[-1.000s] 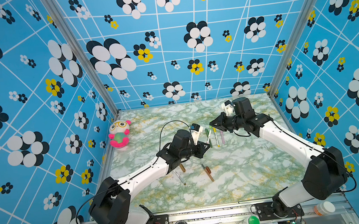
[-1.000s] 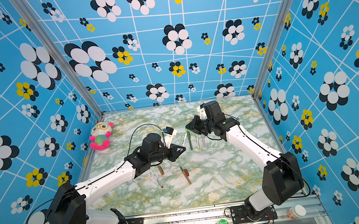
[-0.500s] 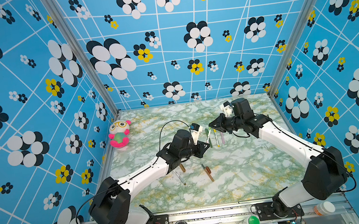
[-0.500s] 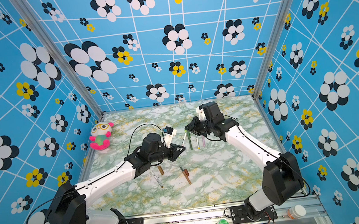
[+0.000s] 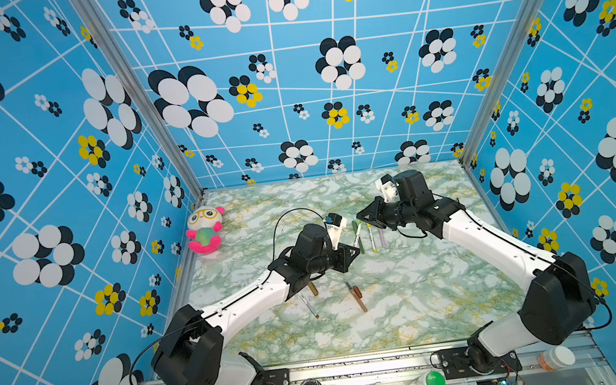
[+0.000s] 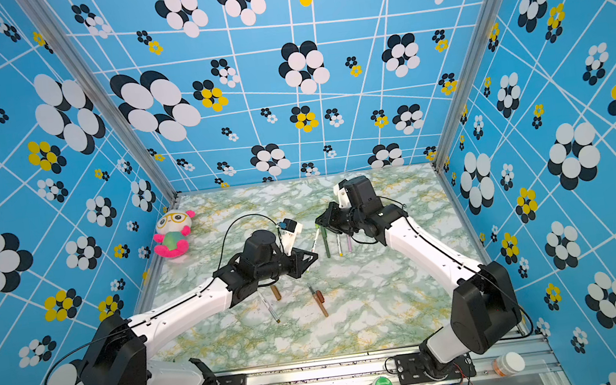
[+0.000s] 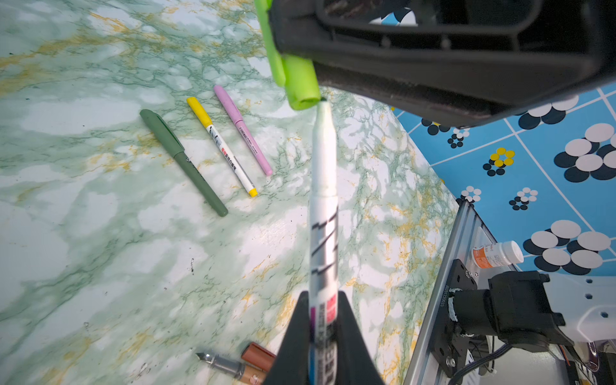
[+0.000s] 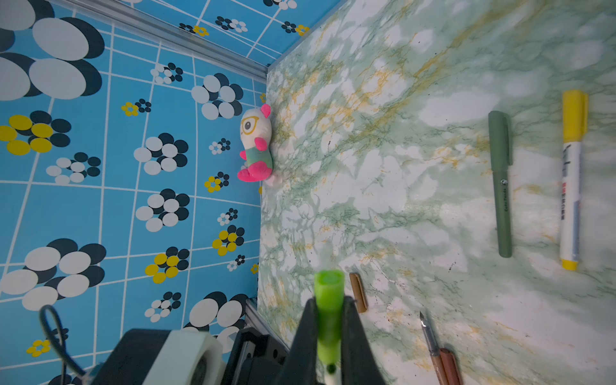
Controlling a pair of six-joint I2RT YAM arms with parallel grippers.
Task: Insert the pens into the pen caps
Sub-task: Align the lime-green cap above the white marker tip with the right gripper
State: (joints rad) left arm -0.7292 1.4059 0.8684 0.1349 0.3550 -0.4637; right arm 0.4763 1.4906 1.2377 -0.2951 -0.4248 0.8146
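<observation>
White pen (image 7: 323, 186) tip at lime cap (image 7: 300, 86) mouth (not yet inside).

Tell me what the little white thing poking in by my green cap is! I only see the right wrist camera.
Observer: It's the tip of a white pen, gripped by the left fingers.
Operator: Is it inside the cap yet?
Observer: No; the left wrist view shows the tip right at the lime green cap's mouth, not in.
Operator: Are there more pens past the yellow one?
Observer: Yes, a capped pink pen lies beside the yellow-capped pen, on the side away from the dark green pen.
</observation>
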